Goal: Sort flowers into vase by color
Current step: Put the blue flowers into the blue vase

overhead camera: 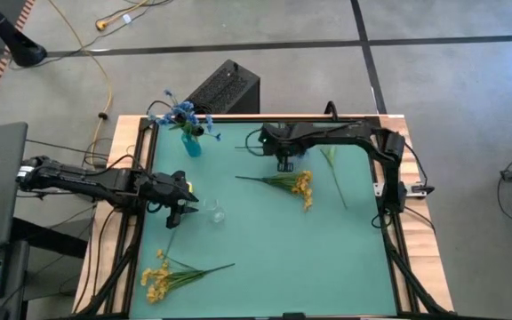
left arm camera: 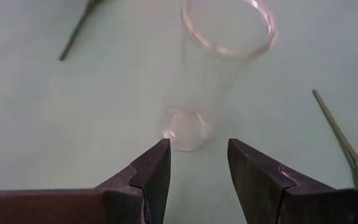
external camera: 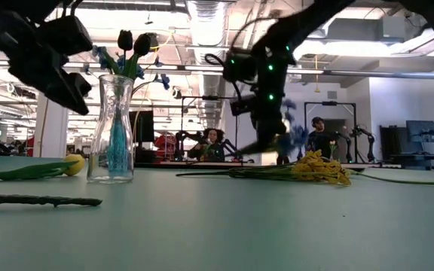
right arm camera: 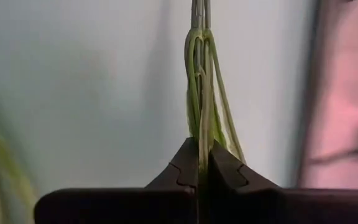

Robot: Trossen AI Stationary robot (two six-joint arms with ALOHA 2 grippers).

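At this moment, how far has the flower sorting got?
Done: blue flowers stand in the blue vase. In hand: the right claw is shut on the stalk of a blue spray; the left claw is open at the empty clear vase. Left: two yellow sprays and two single stems on the table.

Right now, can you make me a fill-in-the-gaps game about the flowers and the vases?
1. The vase at the back holds ____ flowers.
2. The right gripper is shut on a green ____.
3. The left gripper is open beside the ____ clear vase.
4. The spray at the front left has ____ blossoms.

Missing words: blue; stem; empty; yellow
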